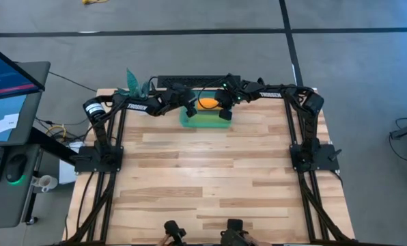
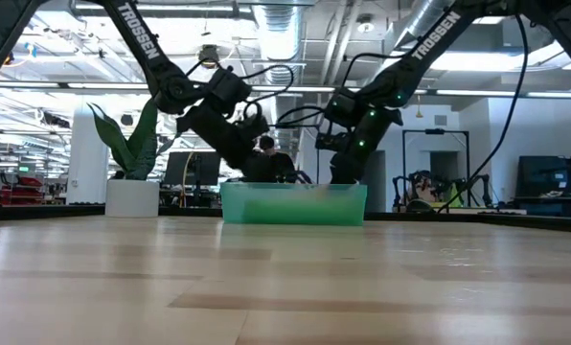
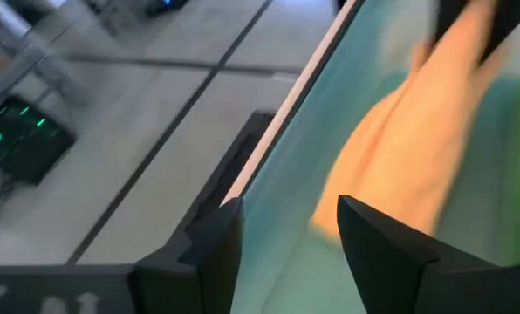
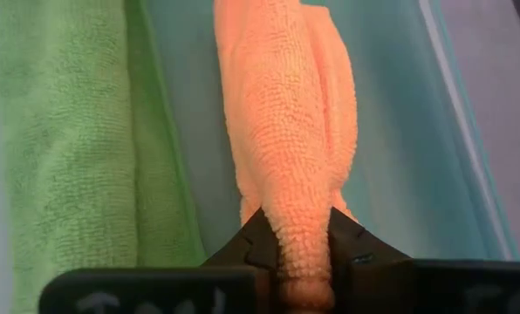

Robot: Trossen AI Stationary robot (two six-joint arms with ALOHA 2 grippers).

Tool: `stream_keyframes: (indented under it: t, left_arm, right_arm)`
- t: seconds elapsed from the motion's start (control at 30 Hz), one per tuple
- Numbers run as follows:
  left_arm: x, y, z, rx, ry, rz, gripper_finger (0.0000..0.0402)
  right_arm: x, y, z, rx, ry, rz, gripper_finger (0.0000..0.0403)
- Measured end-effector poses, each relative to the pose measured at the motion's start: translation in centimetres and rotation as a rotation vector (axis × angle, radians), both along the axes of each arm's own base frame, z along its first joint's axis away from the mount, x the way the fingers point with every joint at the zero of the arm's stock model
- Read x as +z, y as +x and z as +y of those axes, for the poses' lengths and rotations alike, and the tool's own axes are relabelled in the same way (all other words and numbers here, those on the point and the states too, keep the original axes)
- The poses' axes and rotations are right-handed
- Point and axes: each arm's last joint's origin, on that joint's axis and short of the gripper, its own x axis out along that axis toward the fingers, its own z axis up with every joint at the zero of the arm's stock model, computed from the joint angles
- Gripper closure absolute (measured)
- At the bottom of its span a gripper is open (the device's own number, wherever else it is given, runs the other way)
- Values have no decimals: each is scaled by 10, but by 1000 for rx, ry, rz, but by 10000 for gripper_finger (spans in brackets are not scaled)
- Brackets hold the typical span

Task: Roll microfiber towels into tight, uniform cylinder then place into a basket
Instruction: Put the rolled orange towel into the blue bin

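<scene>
My right gripper (image 4: 302, 249) clenches the orange towel (image 4: 288, 131) inside the basket (image 1: 202, 123), beside the green towel (image 4: 68, 139); my left gripper (image 3: 286, 231) hangs released, its view blurred.

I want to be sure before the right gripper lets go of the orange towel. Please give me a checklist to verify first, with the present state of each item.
1. Right gripper grips the orange towel: ok, fingers clamp one end.
2. Orange towel is over the basket: ok, it lies inside the teal walls.
3. Green towel already in the basket: ok, it lies beside the orange one.
4. Orange towel rolled tight and uniform: not ok, it looks loosely folded, with a seam along it.
5. Left gripper clear of the towel: ok, open at the basket's rim, holding nothing.
6. Basket flat on the table: ok in the low view.
</scene>
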Motion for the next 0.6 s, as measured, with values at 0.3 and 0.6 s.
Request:
stream_keyframes:
  t: [0.3, 0.6]
  left_arm:
    - [8, 5, 0, -59, 7, -111, 232]
    - [12, 6, -2, -82, -51, -167, 233]
  right_arm:
    - [-1, -1, 0, -36, -29, 44, 256]
    - [13, 1, -1, -31, 4, 94, 148]
